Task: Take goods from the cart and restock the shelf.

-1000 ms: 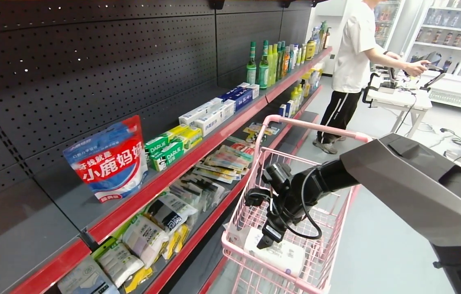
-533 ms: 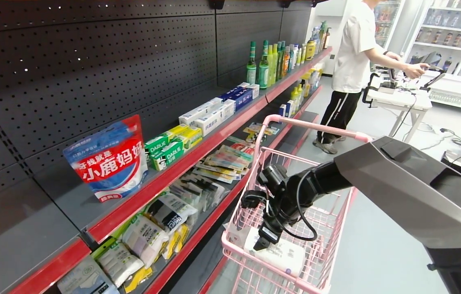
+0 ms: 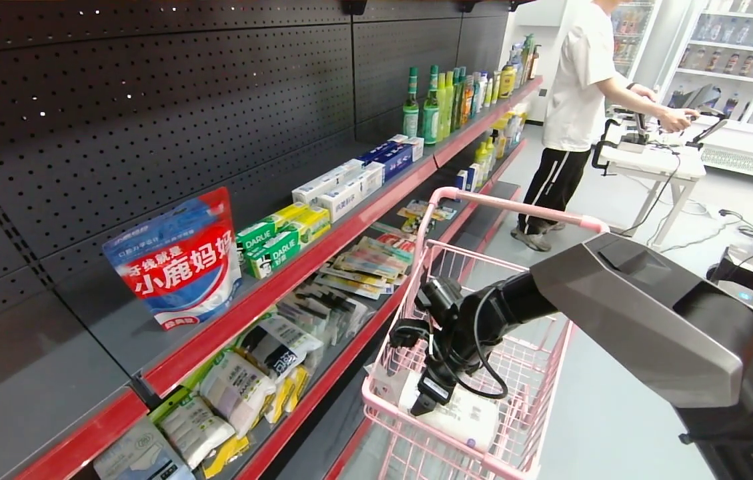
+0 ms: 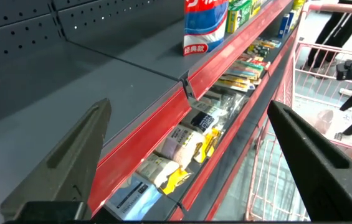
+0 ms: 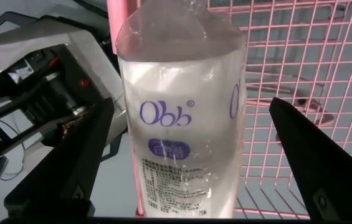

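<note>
Both hands have their fingers apart and hold nothing. On the left, the left hand (image 4: 189, 106) hangs over the grey, red-edged shelf (image 4: 119, 74). Further right, the right hand (image 3: 421, 405) hovers inside the pink wire cart (image 3: 513, 207), just above the white soft pack in clear plastic wrap (image 5: 179, 130). That pack lies flat at the cart's near end, its long axis along the near rim and running between the fingers. The best approach is probably to lower straight, pinch its middle gently across the narrow width, then lift clear of the rim.

Before us, a red-edged shelf (image 3: 296, 273) with pouch (image 3: 179, 260), toothpaste boxes (image 3: 279, 241), bottles (image 3: 439, 100); a white pack (image 3: 463, 419) in our cart (image 3: 516, 208).
</note>
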Robot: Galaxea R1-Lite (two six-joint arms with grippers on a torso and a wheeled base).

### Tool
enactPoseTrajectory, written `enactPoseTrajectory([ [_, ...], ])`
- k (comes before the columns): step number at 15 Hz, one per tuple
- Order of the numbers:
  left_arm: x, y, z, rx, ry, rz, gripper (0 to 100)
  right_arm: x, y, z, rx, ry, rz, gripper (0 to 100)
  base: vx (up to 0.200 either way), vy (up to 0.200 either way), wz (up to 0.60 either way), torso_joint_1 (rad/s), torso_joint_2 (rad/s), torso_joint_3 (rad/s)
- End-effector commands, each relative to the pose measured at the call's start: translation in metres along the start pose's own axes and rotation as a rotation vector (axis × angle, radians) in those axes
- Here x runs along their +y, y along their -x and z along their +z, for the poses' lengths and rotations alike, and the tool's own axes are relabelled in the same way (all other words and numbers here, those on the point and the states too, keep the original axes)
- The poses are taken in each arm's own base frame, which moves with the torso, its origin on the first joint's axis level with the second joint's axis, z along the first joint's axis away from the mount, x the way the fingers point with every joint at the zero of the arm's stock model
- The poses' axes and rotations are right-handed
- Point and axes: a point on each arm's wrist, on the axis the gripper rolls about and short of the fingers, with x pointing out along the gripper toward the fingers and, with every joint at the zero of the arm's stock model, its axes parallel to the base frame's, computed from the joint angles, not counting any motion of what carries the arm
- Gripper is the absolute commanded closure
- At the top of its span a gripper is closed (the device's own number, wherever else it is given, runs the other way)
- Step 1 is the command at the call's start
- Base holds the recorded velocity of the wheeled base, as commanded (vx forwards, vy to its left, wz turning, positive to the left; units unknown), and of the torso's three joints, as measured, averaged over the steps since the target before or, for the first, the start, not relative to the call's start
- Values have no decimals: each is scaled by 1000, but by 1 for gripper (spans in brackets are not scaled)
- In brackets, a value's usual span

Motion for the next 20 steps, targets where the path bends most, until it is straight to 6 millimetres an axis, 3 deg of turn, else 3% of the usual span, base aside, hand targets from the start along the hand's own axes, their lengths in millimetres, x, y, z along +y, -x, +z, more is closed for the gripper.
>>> enactPoseTrajectory([
  [1,0,0,0,1,0,0,0,0,-10,-2,14,-3,8,0,0,0,0,0,0,0],
  [11,0,0,0,1,0,2,0,-15,-19,-9,20,-36,0,0,0,0,0,0,0,0],
  [20,0,0,0,1,-1,0,0,-7,-41,0,24,1,13,0,0,0,0,0,0,0],
])
